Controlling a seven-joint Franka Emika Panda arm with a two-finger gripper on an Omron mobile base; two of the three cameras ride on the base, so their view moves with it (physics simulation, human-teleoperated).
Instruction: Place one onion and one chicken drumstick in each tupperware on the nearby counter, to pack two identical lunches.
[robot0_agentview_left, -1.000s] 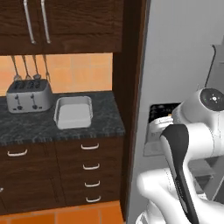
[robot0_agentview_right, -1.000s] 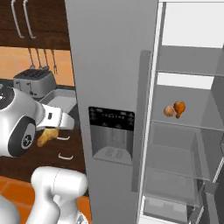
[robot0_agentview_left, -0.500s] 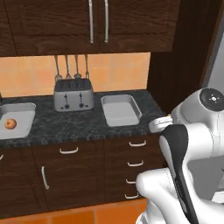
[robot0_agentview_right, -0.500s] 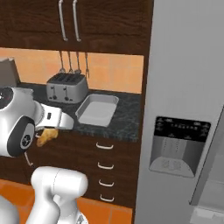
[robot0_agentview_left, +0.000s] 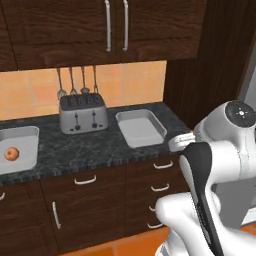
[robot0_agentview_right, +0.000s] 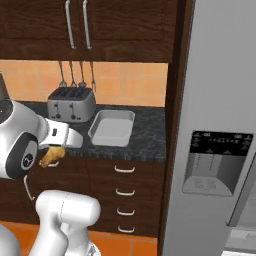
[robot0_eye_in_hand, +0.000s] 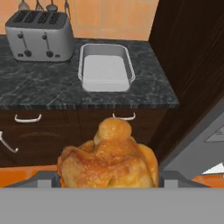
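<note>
My gripper (robot0_eye_in_hand: 109, 177) is shut on a golden-brown chicken drumstick (robot0_eye_in_hand: 109, 158), bulbous end toward the camera. From the right base view the drumstick (robot0_agentview_right: 52, 155) hangs under my hand, in front of the drawers and short of the counter (robot0_agentview_right: 150, 136). An empty grey tupperware (robot0_agentview_left: 140, 129) lies on the dark counter (robot0_agentview_left: 95, 150) right of the toaster; it also shows ahead of my hand as the tupperware (robot0_eye_in_hand: 106, 70). A second tupperware (robot0_agentview_left: 24, 141) at the far left holds one onion (robot0_agentview_left: 11, 153).
A silver toaster (robot0_agentview_left: 83, 114) stands against the orange tiled wall, utensils hanging above it. Dark wall cabinets (robot0_agentview_left: 100, 30) sit overhead and drawers with silver handles (robot0_agentview_right: 124, 170) below. The grey fridge (robot0_agentview_right: 220, 125) with its dispenser stands on the right behind a dark wooden panel.
The whole picture has shifted: the base moved left, the fridge slid out of the left view, and the second tray came in. The drumstick stays in my gripper.
</note>
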